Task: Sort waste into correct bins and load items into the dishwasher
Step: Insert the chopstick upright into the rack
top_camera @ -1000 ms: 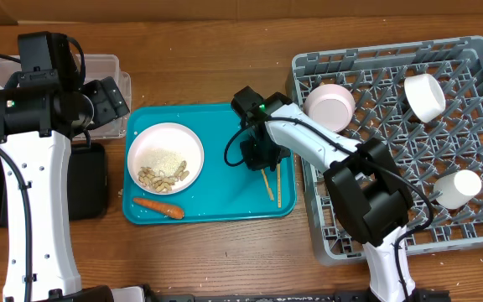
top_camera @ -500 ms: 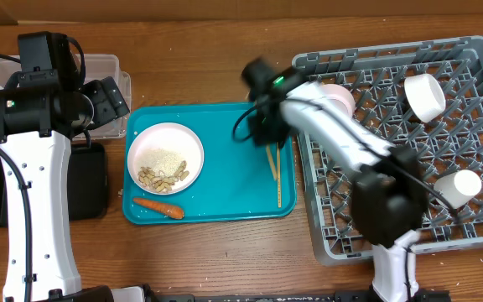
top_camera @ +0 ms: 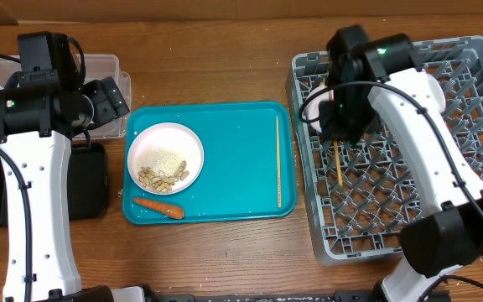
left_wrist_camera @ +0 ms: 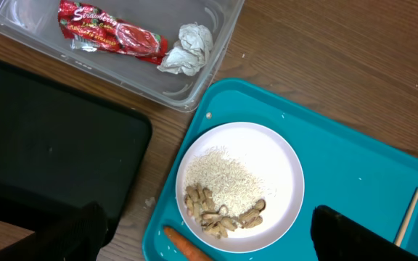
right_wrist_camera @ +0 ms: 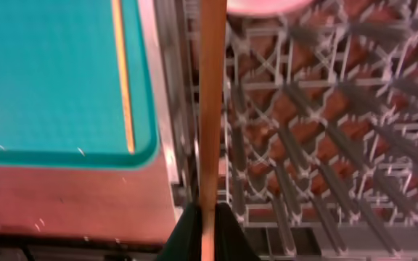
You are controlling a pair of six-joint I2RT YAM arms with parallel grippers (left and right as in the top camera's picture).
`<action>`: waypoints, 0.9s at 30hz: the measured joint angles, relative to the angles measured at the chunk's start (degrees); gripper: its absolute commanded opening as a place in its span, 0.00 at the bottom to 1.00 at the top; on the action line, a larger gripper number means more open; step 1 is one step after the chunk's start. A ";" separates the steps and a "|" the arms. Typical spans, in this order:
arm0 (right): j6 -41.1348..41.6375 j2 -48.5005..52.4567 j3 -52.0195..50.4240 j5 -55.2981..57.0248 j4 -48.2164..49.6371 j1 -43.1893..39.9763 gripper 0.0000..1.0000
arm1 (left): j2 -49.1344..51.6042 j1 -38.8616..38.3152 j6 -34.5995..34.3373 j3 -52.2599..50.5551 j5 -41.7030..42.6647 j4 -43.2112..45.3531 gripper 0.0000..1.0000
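Two chopsticks show from overhead: one chopstick (top_camera: 338,166) hangs from my right gripper (top_camera: 343,127) over the lattice of the grey rack (top_camera: 476,59), near its left wall, and the second chopstick (top_camera: 278,164) lies along the right side of the teal tray (top_camera: 225,134). On that tray's left side sits the plate (top_camera: 166,134) with the carrot (top_camera: 158,205) just below it. My left gripper (top_camera: 107,99) hovers by the right end of the clear tub (top_camera: 99,63), with the black tray (top_camera: 90,180) beside the teal one. From the left wrist, its fingers (left_wrist_camera: 71,235) stand wide apart and hold nothing. The red wrapper (left_wrist_camera: 111,36) and the crumpled paper ball (left_wrist_camera: 187,49) lie together in the tub. The rice (left_wrist_camera: 227,177) and brown bits (left_wrist_camera: 220,214) are on the plate. From the right wrist, the jaws are clamped on the chopstick's middle, and the stick runs straight up the view over the rack's edge. I cannot tell whether its far tip touches the grid.
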 measured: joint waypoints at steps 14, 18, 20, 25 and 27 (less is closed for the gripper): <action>1.22 -22.45 -20.11 -0.44 10.05 0.39 0.04 | 0.00 0.00 0.00 0.00 0.00 0.37 0.92; 0.59 -24.79 -31.15 -0.72 20.02 0.39 0.04 | 0.00 0.00 0.00 0.00 0.02 0.39 0.92; -0.04 -24.09 -36.17 -0.74 25.46 0.39 0.04 | 0.00 0.00 0.00 0.00 0.02 0.35 0.92; -1.53 -22.27 -44.87 -0.94 33.55 0.39 0.04 | 0.00 0.00 0.00 0.00 0.00 0.17 0.92; -1.86 -21.99 -46.12 -0.92 35.17 0.42 0.21 | 0.00 0.00 0.00 0.00 0.00 0.17 0.92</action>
